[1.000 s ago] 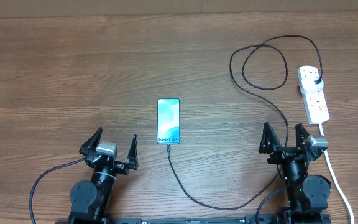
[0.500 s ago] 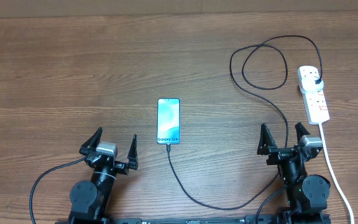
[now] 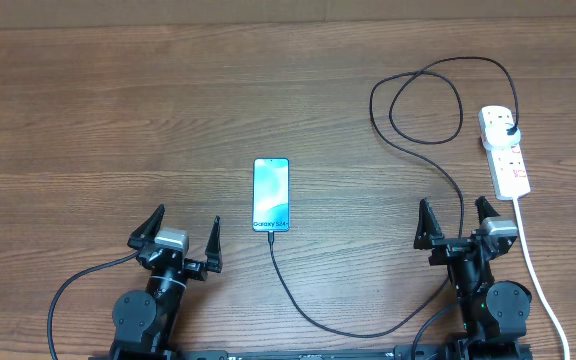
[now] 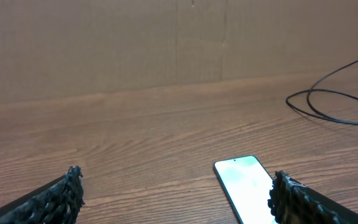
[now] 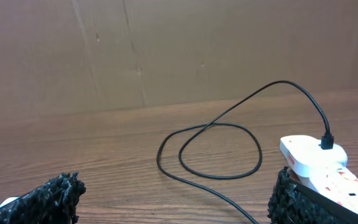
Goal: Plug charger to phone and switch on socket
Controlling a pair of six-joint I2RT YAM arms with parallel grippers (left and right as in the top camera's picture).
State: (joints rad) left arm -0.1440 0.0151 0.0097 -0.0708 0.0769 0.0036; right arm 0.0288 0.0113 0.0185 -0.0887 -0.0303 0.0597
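From above, the phone [image 3: 271, 194] lies face up in the middle of the desk [image 3: 118, 100]. The charger [image 3: 408, 140] runs from the phone's near end, loops far to the right of the phone, and ends in a black plug [image 3: 509, 130] sitting in the socket [image 3: 511, 172]. The tip seems to touch the phone, but I cannot tell if it is pushed all the way in. So I think the best way is to check the tip first. Then press the red switch [image 3: 509, 153] gently, so the socket does not slide. The left claw [image 3: 187, 222] sits near the phone, to its left, spread wide and holding nothing. The right claw [image 3: 453, 212] sits well to the right of the phone, spread wide too. The charger passes under it, but it grips nothing. From the left wrist, the phone lies just by the right finger, with bare desk between the fingers. From the right wrist, the loop and the socket lie ahead, and the fingers stand wide apart.
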